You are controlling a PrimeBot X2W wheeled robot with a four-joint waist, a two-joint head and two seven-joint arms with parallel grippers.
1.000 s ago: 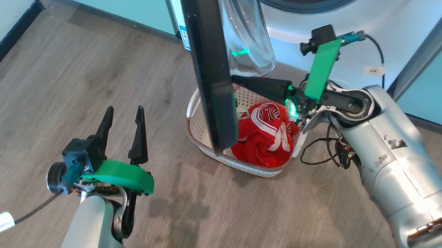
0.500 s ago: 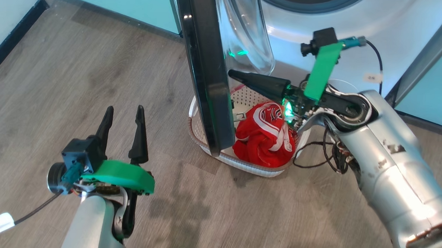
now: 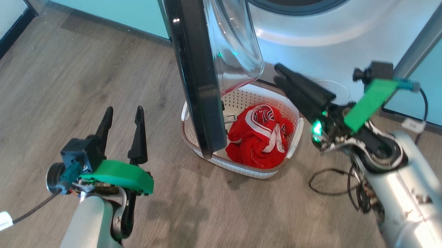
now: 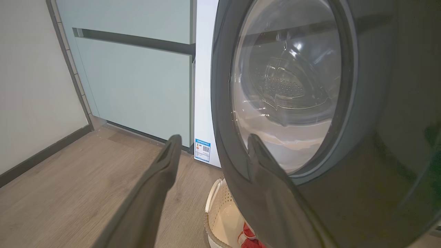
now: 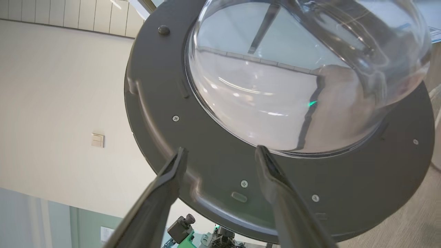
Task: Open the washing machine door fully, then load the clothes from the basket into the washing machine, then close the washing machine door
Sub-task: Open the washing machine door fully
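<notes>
The washing machine door stands swung out, edge-on, its glass bowl facing the white washing machine. Below its lower edge sits the cream basket with the red clothes inside. My right gripper hovers open to the right of the door and above the basket's far rim, holding nothing. In the right wrist view the right gripper points at the door from its inner side. My left gripper is open over the floor, left of the door. The left gripper faces the door's outer side.
Pale green cabinets flank the machine, with a dark skirting at the far left. Loose black cables hang by my right arm. Wood floor spreads left of the basket. The basket's corner shows under the door.
My right gripper has drawn back to the right, away from the door's inner side, and has opened. The head camera has shifted a little. The left arm has stayed put.
</notes>
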